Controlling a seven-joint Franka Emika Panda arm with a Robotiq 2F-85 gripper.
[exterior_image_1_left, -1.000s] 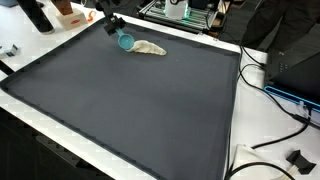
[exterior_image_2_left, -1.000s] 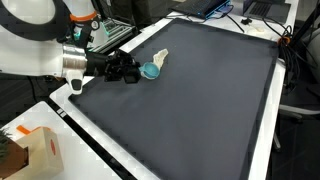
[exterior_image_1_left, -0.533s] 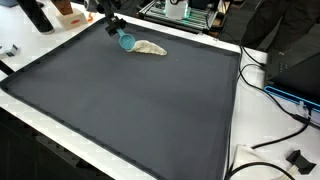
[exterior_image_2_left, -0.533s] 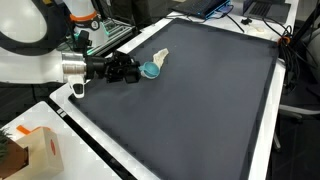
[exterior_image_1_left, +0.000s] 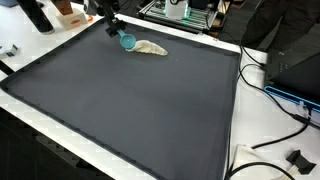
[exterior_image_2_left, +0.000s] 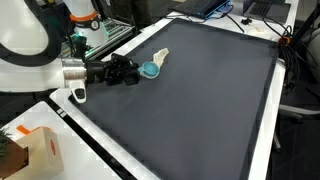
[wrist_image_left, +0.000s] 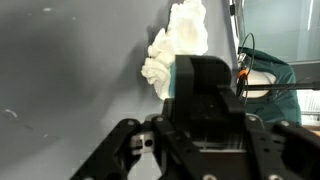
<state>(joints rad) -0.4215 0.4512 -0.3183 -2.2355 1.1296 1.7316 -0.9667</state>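
- The end effector (exterior_image_2_left: 136, 70) lies low over one corner of the dark mat (exterior_image_1_left: 140, 110) that covers the tabletop (exterior_image_2_left: 100, 150). Its tips hold a small teal scoop by the handle.
- In both exterior views the teal scoop is held over the mat close to the mat's edge. A crumpled white cloth (exterior_image_1_left: 151, 48) lies against the scoop on the side away from the arm.
- In the wrist view a strip of the scoop's teal (wrist_image_left: 183, 78) shows just past the end effector's black body, with the cloth (wrist_image_left: 176, 45) bunched beyond it.
- That black body hides the fingertips, and the exterior views are too small to help. I cannot tell how wide or narrow the jaws stand on the scoop's handle.
- To my eye, the hold on the scoop is what counts here. The scoop is light and looks smooth-walled, so a one-sided grip would probably let it spin or tip into the cloth.
- A good grip would have the scoop's handle squarely between the two pads, pressed evenly.
- The cloth touches the scoop, so a fold could be dragged along with it. The scoop is better kept away from the fabric.
- The approach is shallow, so the tips should stay just off the mat to avoid dragging on it.
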